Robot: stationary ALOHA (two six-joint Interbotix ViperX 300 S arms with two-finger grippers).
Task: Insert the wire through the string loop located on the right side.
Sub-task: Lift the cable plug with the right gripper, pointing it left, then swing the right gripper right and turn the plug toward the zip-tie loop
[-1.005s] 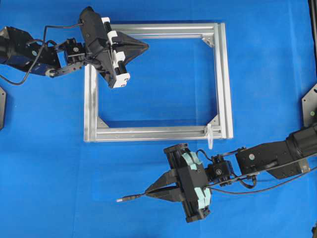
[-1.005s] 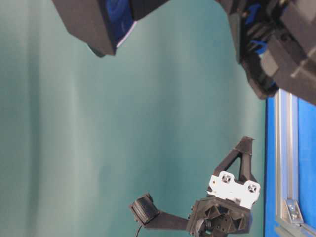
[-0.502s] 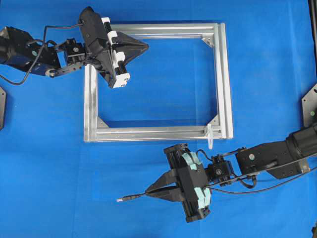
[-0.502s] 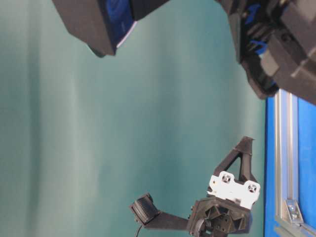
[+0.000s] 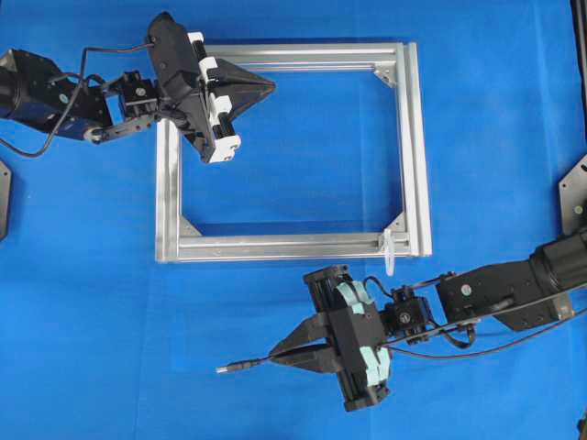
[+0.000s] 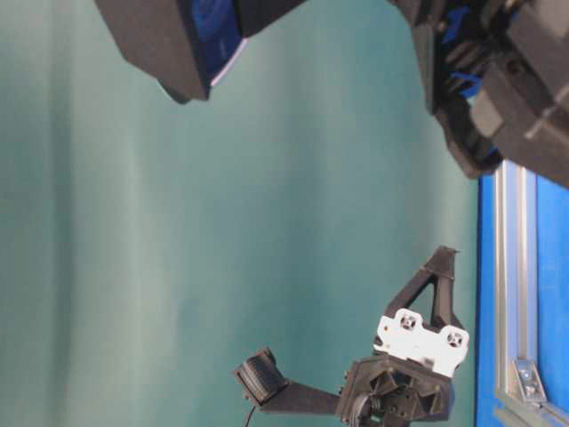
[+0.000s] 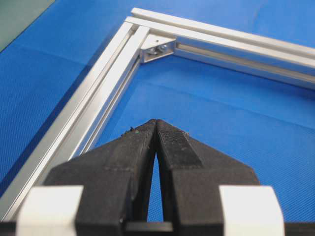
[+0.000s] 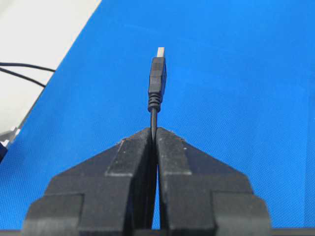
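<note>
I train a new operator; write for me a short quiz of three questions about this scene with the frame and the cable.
1. True or false: the right hand is shut on the thin black wire with the plug tip.
2. Which corner of the silver aluminium rectangular frame has the small whitish string loop, in the overhead view?
A. upper left
B. lower right
C. upper right
3. Fill in: the left hand is shut and holds ____.

Key
1. True; the plug sticks out past the fingertips.
2. B
3. Nothing; it hovers over the frame's upper left part.
</note>
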